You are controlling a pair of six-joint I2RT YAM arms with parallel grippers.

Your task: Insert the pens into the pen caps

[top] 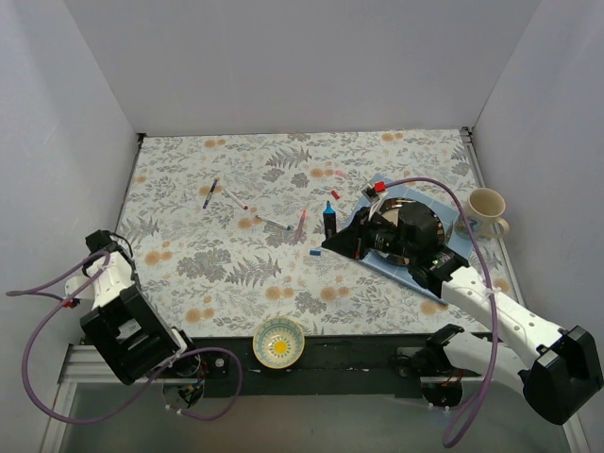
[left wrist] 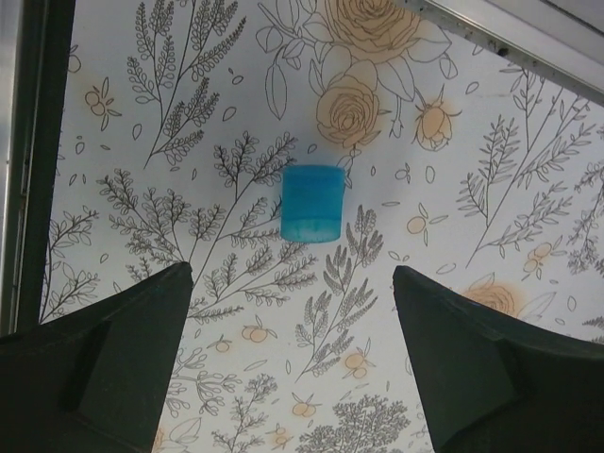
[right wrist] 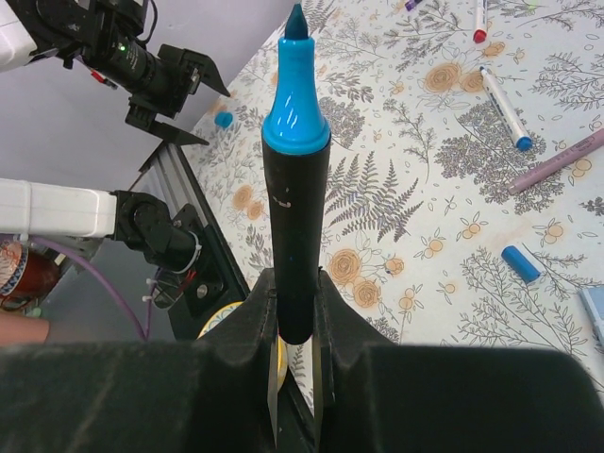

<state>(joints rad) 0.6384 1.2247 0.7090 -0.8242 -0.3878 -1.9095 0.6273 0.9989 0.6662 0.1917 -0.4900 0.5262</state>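
Two grippers are in view. The right gripper (right wrist: 294, 316) is clamped on the black marker (right wrist: 295, 208), whose light-blue end points out beyond the fingers above the floral tablecloth (top: 236, 274). The left gripper (left wrist: 288, 293) hangs with its jaws wide apart and nothing between them, just short of the light-blue cap (left wrist: 312, 203), which sits on the cloth near the table's left edge. A white pen (top: 274, 224), a pink pen (top: 301, 224) and a small blue cap (right wrist: 521, 263) lie mid-table.

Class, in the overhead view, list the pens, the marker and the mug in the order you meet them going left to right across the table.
dark-blue pen → far white pen → nearer white pen → pink pen → black marker → mug
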